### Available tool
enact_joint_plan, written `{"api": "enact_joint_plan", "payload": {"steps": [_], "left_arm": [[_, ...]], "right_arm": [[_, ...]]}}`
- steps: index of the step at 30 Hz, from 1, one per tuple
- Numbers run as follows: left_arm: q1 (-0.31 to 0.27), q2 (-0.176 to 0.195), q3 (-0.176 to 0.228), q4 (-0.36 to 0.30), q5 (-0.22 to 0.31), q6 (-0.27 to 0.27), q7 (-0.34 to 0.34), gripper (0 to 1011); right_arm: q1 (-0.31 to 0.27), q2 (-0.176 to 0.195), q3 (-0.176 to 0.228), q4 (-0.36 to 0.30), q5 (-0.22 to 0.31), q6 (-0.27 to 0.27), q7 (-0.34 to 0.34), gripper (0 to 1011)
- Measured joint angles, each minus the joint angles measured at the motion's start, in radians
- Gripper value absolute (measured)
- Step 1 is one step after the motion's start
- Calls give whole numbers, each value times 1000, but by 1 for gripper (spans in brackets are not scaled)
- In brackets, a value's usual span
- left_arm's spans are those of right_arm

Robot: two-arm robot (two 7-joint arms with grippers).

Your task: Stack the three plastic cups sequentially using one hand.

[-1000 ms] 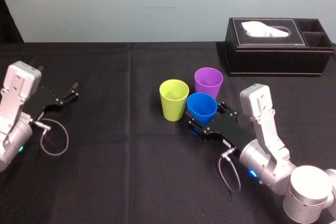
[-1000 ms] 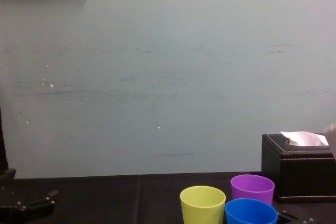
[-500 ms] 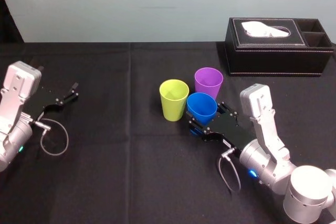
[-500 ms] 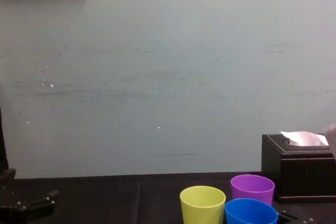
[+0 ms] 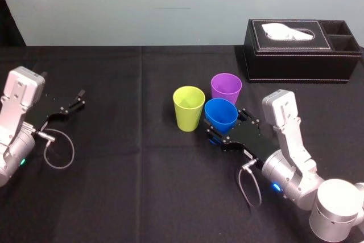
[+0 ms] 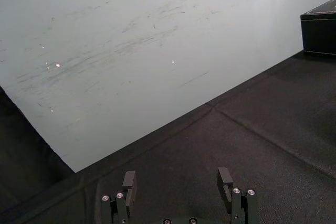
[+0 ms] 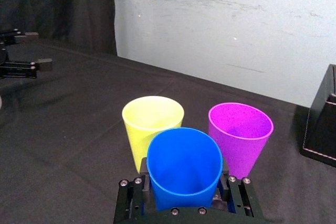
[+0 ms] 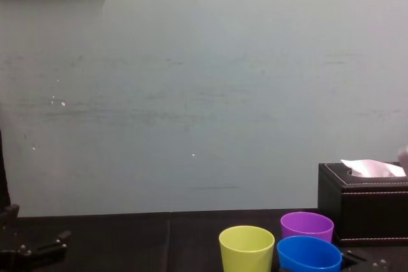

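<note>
Gripping the blue cup (image 5: 220,115), the right gripper (image 5: 227,127) has its two black jaws closed against the cup's lower wall, one on each side. In the right wrist view the blue cup (image 7: 184,167) stands upright between the jaws with its open mouth up and nothing inside. Whether its base rests on the black tablecloth (image 5: 142,169) or hangs just above it cannot be told.

Taking the black tissue box (image 5: 301,49) as the landmark, all three cups lie to the box's left and nearer the robot than it. The purple cup (image 5: 226,88) is the closest of them to the box, upright and empty. The blue cup is just beyond it from the box, toward the robot, rim close to the purple rim. The yellow-green cup (image 5: 189,108) is the farthest from the box, upright, just beside the blue one.

The left gripper (image 5: 71,108) sits far to the box's left, well apart from the cups, low over the cloth. Its fingers (image 6: 129,181) are spread wide with nothing between them.
</note>
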Motion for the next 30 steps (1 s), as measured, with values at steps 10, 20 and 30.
{"api": "enact_joint_plan", "payload": {"steps": [10, 20, 30], "left_arm": [[0, 0, 0, 0, 0, 0, 0, 1011], [0, 0, 0, 0, 0, 0, 0, 1011], [0, 0, 0, 0, 0, 0, 0, 1011]], "right_arm": [[-6, 4, 13, -13, 36, 23, 18, 724], [-19, 23, 12, -41, 37, 22, 17, 723], [-26, 35, 17, -67, 29, 23, 11, 723]]}}
